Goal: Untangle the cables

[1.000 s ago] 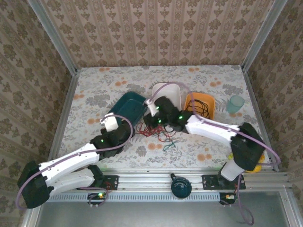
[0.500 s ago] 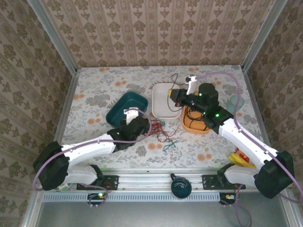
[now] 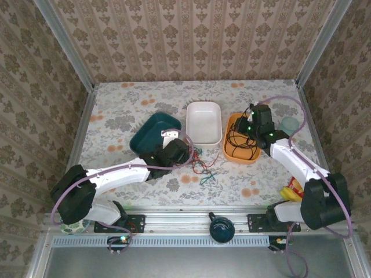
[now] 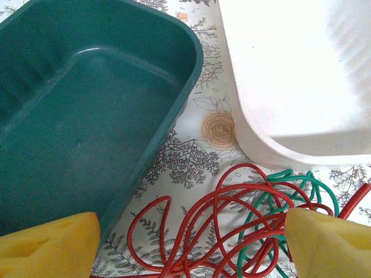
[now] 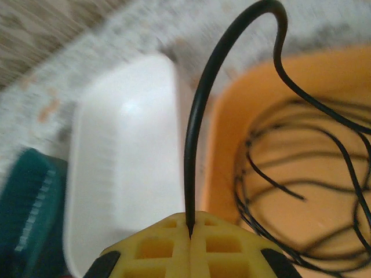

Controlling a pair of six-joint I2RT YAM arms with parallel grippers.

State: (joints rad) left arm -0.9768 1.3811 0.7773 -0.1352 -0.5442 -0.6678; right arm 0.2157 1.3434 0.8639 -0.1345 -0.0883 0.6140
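Fingers (image 4: 49, 246) of our left gripper (image 4: 188, 249) stand wide over a red cable (image 4: 255, 186) and green cable (image 4: 334, 204) at bottom right, below teal bin (image 4: 87, 116) and white tray (image 4: 290, 87). At bottom centre, our right gripper (image 5: 190, 229) pinches a black cable (image 5: 191, 145) that arcs up over the orange bin (image 5: 232, 133).

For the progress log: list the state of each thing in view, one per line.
left gripper: open, straddling the red cable
right gripper: shut on the black cable
black cable: one part pinched, the rest coiled in the orange tray
red cable: bunched, tangled with the green cable
teal tray: empty
white tray: empty
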